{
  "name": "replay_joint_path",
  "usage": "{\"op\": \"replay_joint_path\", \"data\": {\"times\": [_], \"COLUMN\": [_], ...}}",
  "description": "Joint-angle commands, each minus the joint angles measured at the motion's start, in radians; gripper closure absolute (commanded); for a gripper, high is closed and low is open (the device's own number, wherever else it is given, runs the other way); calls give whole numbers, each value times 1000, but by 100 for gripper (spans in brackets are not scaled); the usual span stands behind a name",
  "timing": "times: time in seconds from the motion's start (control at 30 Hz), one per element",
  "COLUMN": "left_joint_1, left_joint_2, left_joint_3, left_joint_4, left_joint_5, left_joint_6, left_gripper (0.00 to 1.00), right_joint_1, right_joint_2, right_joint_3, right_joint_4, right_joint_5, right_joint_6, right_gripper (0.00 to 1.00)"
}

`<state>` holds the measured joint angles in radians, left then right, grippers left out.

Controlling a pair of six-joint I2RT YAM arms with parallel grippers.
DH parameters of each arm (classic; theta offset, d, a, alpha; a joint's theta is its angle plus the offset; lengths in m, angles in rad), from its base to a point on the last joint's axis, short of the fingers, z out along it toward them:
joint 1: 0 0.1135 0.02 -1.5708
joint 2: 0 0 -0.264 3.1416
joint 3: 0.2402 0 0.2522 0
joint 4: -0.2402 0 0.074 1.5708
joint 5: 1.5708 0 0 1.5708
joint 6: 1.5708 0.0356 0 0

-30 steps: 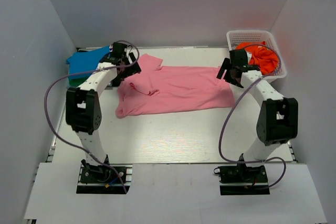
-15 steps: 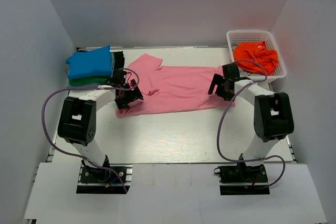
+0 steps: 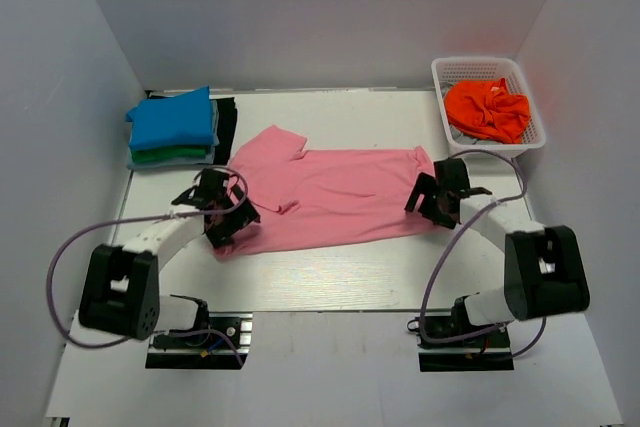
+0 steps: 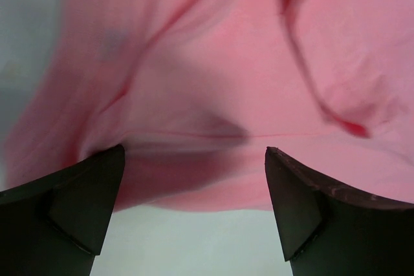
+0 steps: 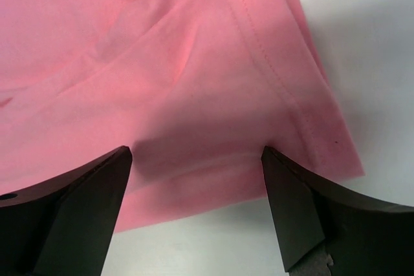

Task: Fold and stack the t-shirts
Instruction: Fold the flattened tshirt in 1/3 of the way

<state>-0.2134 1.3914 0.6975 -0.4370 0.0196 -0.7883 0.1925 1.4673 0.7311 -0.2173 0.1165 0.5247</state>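
Observation:
A light pink t-shirt lies spread across the middle of the table, partly folded lengthwise. My left gripper is open over its near left edge; the left wrist view shows the pink cloth between wide jaws. My right gripper is open over the shirt's near right corner; the hem lies between its jaws. A folded bright blue t-shirt sits on a green one at the back left. An orange t-shirt lies in the basket.
The white lattice basket stands at the back right corner. White walls enclose the table on the left, back and right. A dark object lies beside the blue stack. Purple cables loop from both arms.
Both arms have swung toward the near side and lowered, from the shirt's far edge to its near edge. The pink shirt has shifted slightly toward the front.

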Motion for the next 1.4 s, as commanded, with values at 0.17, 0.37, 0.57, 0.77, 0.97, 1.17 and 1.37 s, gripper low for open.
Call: {"op": "replay_joint_path", "data": {"times": [0.17,0.37,0.57,0.77,0.97,1.17,1.37], "left_joint_1": [-3,-3,-55,-153,-185,-216,-225], "left_joint_2": [-462,-377,-188,-10,103,158,213], "left_joint_3": [-115,-17,29,109,189,210,232], "left_joint_4": [-221,-50,107,129,50,38,43], "left_joint_5": [74,221,384,372,316,302,281], "left_joint_6": [-23,70,109,138,176,176,176], "left_gripper": [0,0,0,0,0,0,0], "right_joint_1": [18,12,9,9,5,1,-5], "right_joint_2": [-332,-418,-453,-403,-352,-348,-338], "right_joint_3": [-55,-32,-75,-52,17,17,22], "right_joint_4": [-123,59,110,59,-14,-20,-30], "right_joint_5": [-153,-267,-193,-124,-6,11,18], "right_joint_6": [-78,-75,-74,-88,-103,-88,-88], "right_gripper": [10,10,10,10,10,10,10]}}
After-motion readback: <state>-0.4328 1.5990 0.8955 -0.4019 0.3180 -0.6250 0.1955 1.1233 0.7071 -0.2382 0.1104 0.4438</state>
